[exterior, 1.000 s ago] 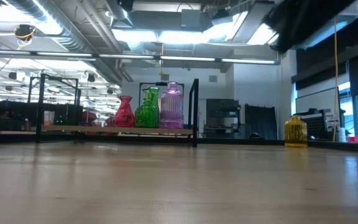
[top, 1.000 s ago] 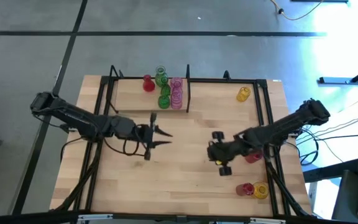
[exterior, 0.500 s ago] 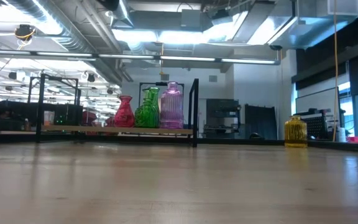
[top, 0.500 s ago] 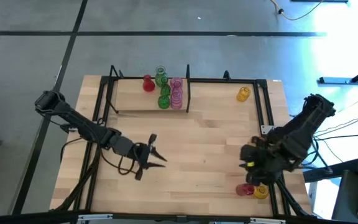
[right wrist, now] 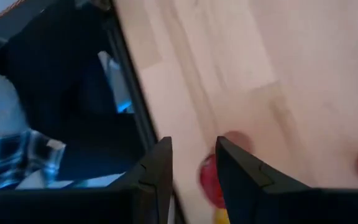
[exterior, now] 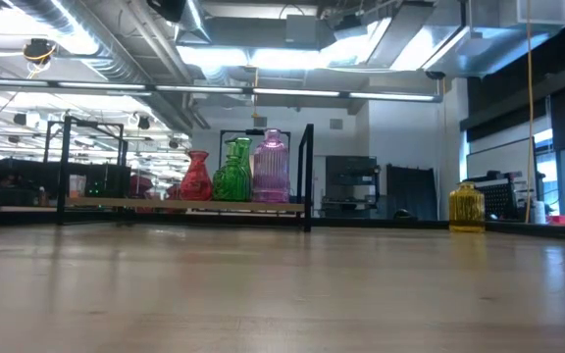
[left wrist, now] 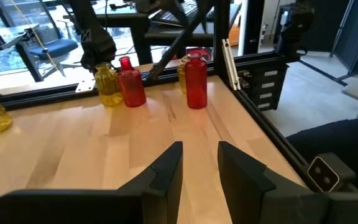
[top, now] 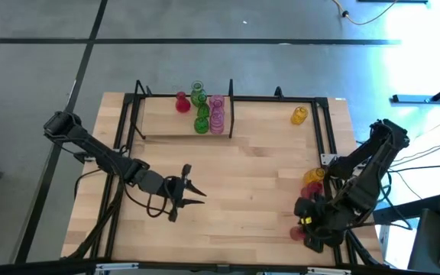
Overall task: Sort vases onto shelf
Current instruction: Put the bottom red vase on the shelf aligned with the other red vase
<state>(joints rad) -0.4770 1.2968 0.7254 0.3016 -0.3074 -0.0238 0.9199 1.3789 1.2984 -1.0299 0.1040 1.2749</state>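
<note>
Four vases already stand on the shelf (top: pixel 159 126) at the far side of the bench (top: pixel 243 176): a red vase (top: pixel 182 102), two green vases (top: pixel 198 95) and a pink vase (top: pixel 217 113), bunched against the black end divider. One yellow vase (top: pixel 299 115) sits alone past the divider, and a cluster of red and yellow vases (left wrist: pixel 131 88) waits near the bench's right edge. The right claw (top: pixel 312 228) hangs over that cluster, fingers slightly parted and empty, with a red one (right wrist: pixel 211 179) just beyond the tips. The left claw (top: pixel 192 191) waits mid-bench, also a little spread and holding nothing. These look like thin, light, see-through vessels, probably slick and easy to tip or crack. The narrow neck looks like the safest hold, pinched gently, with the vase lifted upright and kept clear of its neighbours
</note>
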